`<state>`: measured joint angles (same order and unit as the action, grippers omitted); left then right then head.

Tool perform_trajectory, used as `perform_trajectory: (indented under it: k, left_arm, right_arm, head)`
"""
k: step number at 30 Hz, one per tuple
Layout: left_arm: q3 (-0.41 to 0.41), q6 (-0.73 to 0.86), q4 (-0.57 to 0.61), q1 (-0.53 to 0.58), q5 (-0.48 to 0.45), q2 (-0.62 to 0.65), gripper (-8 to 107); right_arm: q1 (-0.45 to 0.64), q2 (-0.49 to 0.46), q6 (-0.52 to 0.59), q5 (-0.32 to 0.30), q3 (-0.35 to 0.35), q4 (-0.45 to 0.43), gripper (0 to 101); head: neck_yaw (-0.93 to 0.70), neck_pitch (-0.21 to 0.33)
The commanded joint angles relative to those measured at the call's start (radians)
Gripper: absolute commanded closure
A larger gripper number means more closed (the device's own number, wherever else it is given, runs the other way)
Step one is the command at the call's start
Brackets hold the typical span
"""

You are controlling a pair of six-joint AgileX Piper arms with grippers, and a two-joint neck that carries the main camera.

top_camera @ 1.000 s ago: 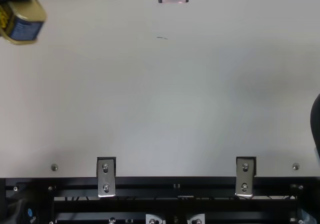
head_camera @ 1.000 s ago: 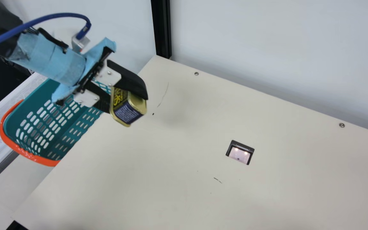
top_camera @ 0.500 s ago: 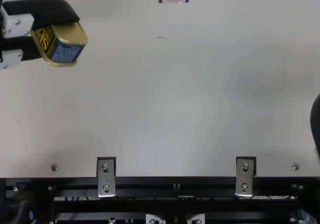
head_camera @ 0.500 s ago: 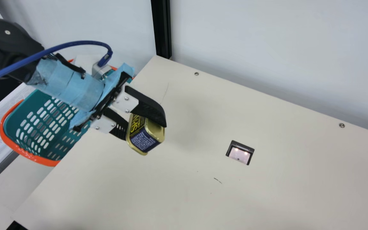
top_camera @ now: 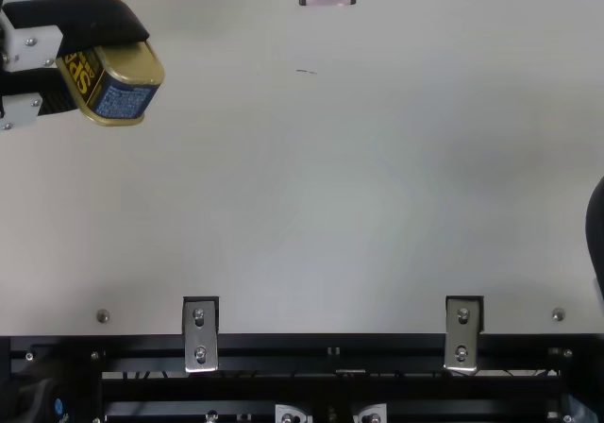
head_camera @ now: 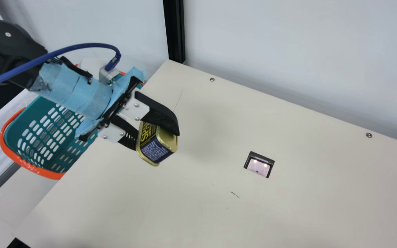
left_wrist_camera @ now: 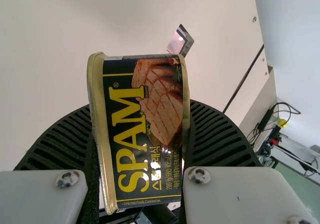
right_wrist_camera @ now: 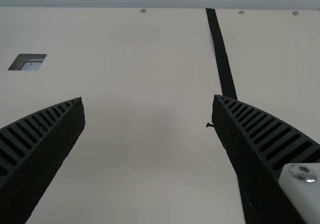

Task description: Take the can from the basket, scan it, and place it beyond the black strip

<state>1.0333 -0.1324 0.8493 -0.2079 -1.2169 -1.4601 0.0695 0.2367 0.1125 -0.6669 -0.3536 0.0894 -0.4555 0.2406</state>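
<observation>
- Cream bench (head_camera: 191, 213), a pale wall (head_camera: 288, 51) behind it
- Black left arm (head_camera: 9, 51), blue-wrapped near the wrist, slanting down over the basket (head_camera: 16, 158) towards the bench
- Teal basket with an orange rim, beside the bench
- Black strip (right_wrist_camera: 222, 59) across the bench
- Right end effector (right_wrist_camera: 148, 97): ribbed fingers wide apart
- Left end effector (head_camera: 158, 140): both fingers pressed round the can (head_camera: 154, 151)
- Can, tilted, held above the bench
- Scanner window (head_camera: 259, 166), set into the bench, lit

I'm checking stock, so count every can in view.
1: the can is held in the left gripper, above the table. More may be hidden in the part of the basket behind the left arm.
</observation>
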Motion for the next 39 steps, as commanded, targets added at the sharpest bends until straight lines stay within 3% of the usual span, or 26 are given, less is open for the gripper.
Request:
perform_trajectory:
  k: [1,12,28,39]
  left_arm:
    - [0.0,0.0,0.0,0.0,0.0,0.0,89]
    - [0.004,0.002,-0.007,0.005,0.004,0.001,89]
    - [0.136,0.049,-0.262,0.179,0.1,0.029,89]
    - [0.274,0.166,-0.411,0.301,0.041,0.019,89]
  right_arm:
    - [0.0,0.0,0.0,0.0,0.0,0.0,0]
    - [0.0,0.0,0.0,0.0,0.0,0.0,0]
    - [0.0,0.0,0.0,0.0,0.0,0.0,0]
    - [0.0,0.0,0.0,0.0,0.0,0.0,0]
  head:
    - [-0.016,0.034]
    - [0.0,0.032]
    - [0.329,0.0]
    - [0.449,-0.108]
